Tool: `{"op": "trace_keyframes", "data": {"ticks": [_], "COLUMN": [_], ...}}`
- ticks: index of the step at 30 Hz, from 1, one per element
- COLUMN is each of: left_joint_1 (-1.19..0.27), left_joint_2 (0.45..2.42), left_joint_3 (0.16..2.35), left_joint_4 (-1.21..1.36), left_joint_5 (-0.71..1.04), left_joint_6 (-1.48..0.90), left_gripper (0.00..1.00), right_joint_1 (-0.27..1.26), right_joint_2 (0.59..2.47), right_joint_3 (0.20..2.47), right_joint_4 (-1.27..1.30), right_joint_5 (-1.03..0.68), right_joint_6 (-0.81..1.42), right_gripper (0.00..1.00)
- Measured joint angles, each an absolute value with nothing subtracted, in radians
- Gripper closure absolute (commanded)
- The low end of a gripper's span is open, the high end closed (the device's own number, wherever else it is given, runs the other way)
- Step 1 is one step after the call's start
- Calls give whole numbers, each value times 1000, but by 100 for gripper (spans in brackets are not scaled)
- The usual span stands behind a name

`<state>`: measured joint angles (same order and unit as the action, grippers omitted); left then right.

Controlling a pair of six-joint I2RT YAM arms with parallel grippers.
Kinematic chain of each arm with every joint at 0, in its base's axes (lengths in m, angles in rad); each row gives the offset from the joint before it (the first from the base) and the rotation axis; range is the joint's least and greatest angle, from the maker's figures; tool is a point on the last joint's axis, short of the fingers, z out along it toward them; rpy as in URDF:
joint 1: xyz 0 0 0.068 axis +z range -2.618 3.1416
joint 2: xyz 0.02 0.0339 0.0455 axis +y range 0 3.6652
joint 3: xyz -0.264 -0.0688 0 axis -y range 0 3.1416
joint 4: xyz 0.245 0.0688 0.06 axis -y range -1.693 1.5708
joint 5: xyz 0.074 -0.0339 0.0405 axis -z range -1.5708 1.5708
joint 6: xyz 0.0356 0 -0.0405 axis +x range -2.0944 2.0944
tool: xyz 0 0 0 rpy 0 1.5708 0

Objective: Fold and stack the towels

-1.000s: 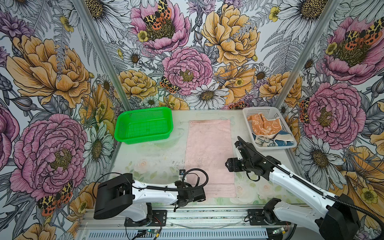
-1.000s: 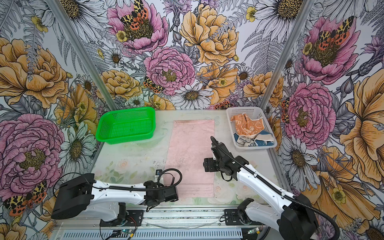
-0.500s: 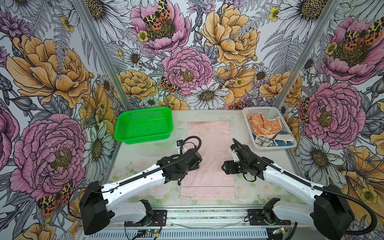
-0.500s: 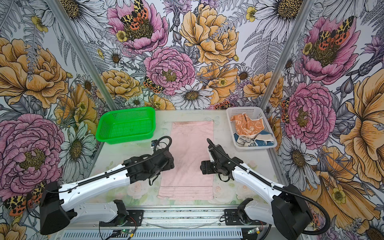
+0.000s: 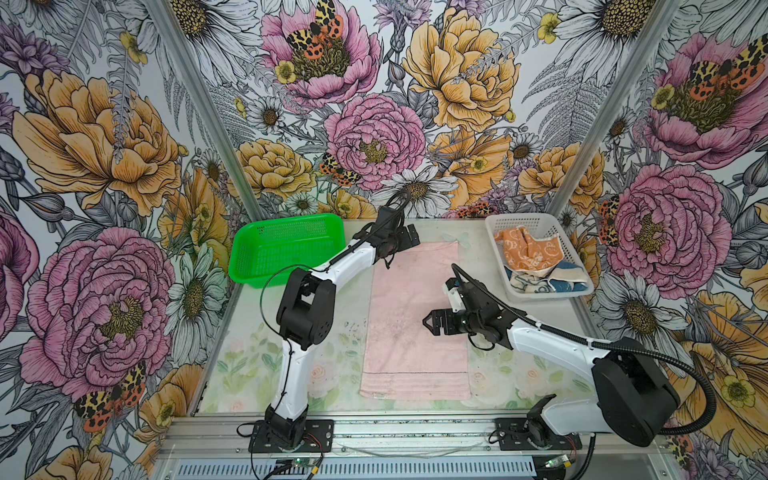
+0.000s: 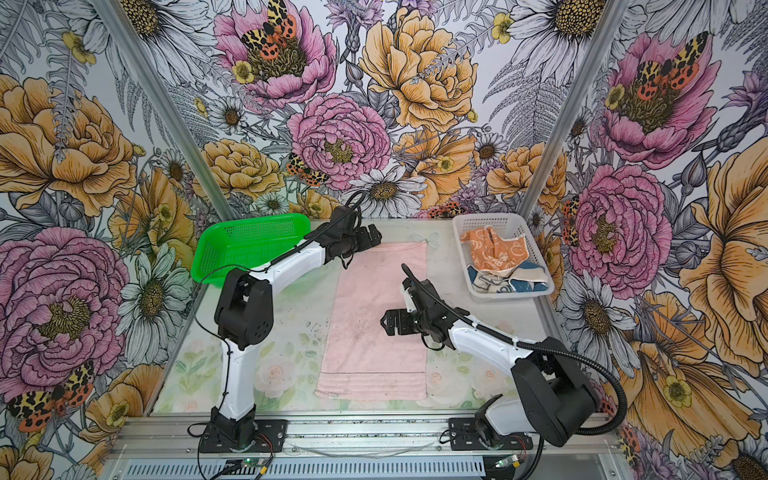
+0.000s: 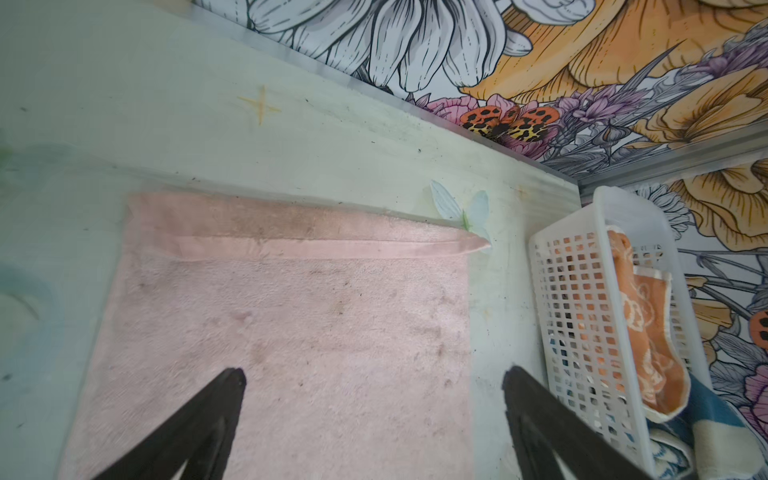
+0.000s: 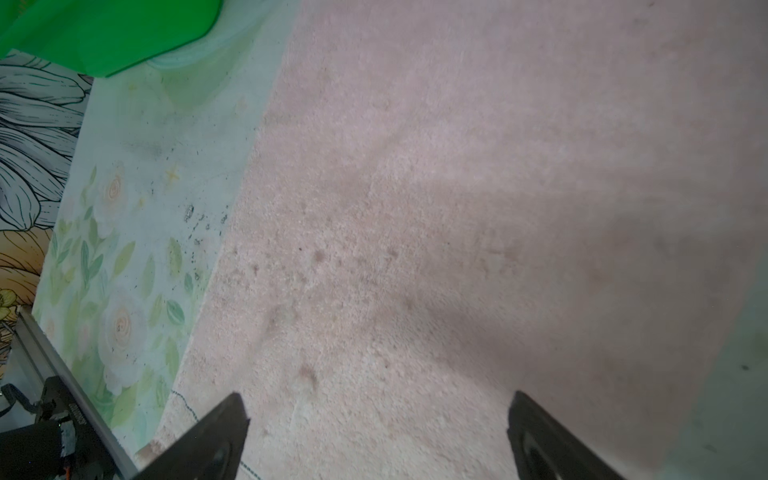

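Pink towel (image 5: pixel 411 324) lies flat at centre. Left gripper (image 5: pixel 409 237) is over its 11 o'clock corner and right gripper (image 5: pixel 429 324) over its 3 o'clock edge, both spread wide, holding nothing. Orange towel (image 5: pixel 525 253) and blue towel (image 5: pixel 570 283) lie crumpled in a white basket (image 5: pixel 536 221) at 2 o'clock.

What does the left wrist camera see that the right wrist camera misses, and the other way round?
Only the left wrist view shows the white basket holding the orange towel and the blue towel, and the pink towel with its far hem turned over. Only the right wrist view shows the green basket and the metal rail. Both show the pink towel flat on the table, seen past an open gripper: left gripper, right gripper.
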<state>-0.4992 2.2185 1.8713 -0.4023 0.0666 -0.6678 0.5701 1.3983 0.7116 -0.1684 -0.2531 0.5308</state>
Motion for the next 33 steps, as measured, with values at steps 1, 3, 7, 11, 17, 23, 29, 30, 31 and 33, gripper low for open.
{"op": "trace_keyframes", "data": {"ticks": [1,3,7,11,17,23,29,30,31,33], "left_joint_1": [-499,-499,-499,-497,-493,-493,-493,-493,-493,-493], "left_joint_2": [2273,2356,2460,2502,2540,2602,2627,2630,2634,2643], "left_joint_3": [1920,1994,2093,2143,2197,2250,2287,2291,2294,2300], "left_joint_4": [-403,-408,-422,-425,-423,-420,-413,-409,-402,-382], "left_joint_5": [83,108,145,161,173,173,169,167,166,165], "left_joint_6": [-678,-694,-712,-727,-738,-756,-769,-773,-779,-790], "left_gripper": [1,1,1,1,1,1,1,1,1,1], "right_joint_1": [570,570,570,570,570,570,570,570,570,570], "right_joint_2": [1411,1438,1499,1536,1549,1555,1562,1562,1562,1562], "right_joint_3": [712,712,707,685,663,657,650,646,643,639], "right_joint_4": [-144,-105,-37,-2,16,29,56,63,70,79], "right_joint_5": [-257,-268,-292,-310,-322,-327,-334,-336,-339,-342], "right_joint_6": [531,532,539,551,561,561,561,560,560,560], "right_gripper": [1,1,1,1,1,1,1,1,1,1]}}
